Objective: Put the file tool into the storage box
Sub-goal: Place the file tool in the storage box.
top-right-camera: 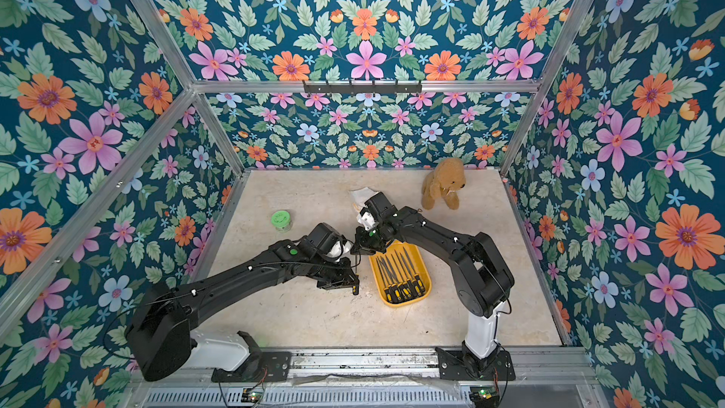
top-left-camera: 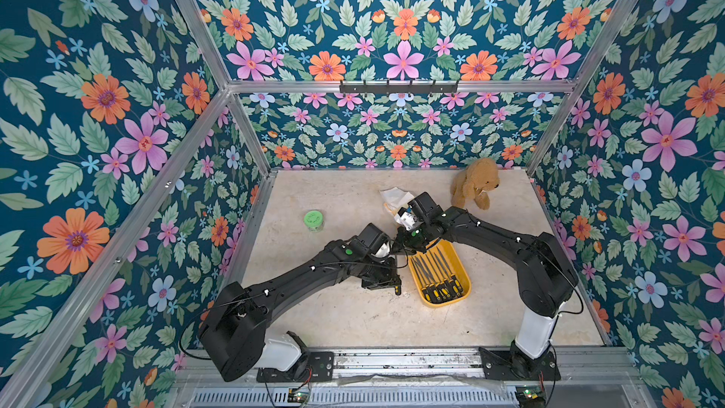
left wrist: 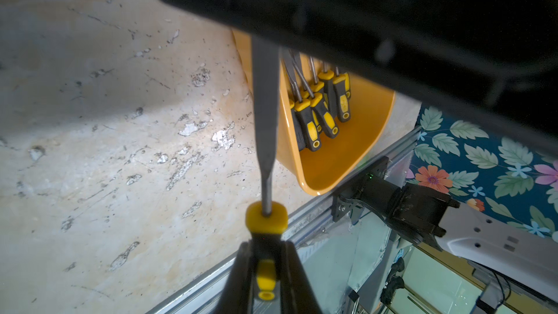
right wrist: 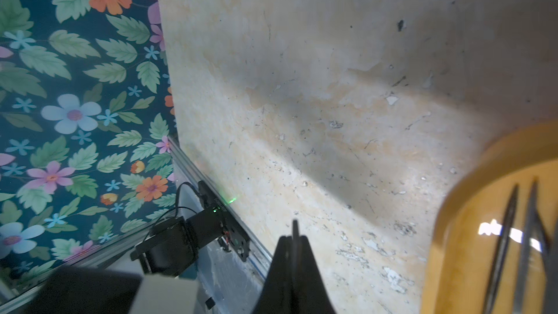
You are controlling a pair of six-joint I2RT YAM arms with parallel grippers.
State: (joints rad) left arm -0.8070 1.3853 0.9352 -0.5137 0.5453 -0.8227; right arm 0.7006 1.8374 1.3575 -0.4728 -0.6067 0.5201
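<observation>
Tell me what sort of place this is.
Probably a robot data-collection cell: an aluminium frame lined with floral wallpaper, a left arm and right arm bolted to a front rail, and staged props like the plush dog and the storage box of files.

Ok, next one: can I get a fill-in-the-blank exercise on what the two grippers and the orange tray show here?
1. The left gripper is shut on the yellow-and-black ____ of a flat grey metal file tool.
2. The right gripper pinches that file's blade end near the shallow yellow-orange plastic storage box, which already holds several ____.
3. The small clear jar has a ____ lid.
Missing words: handle; files; green.
</observation>
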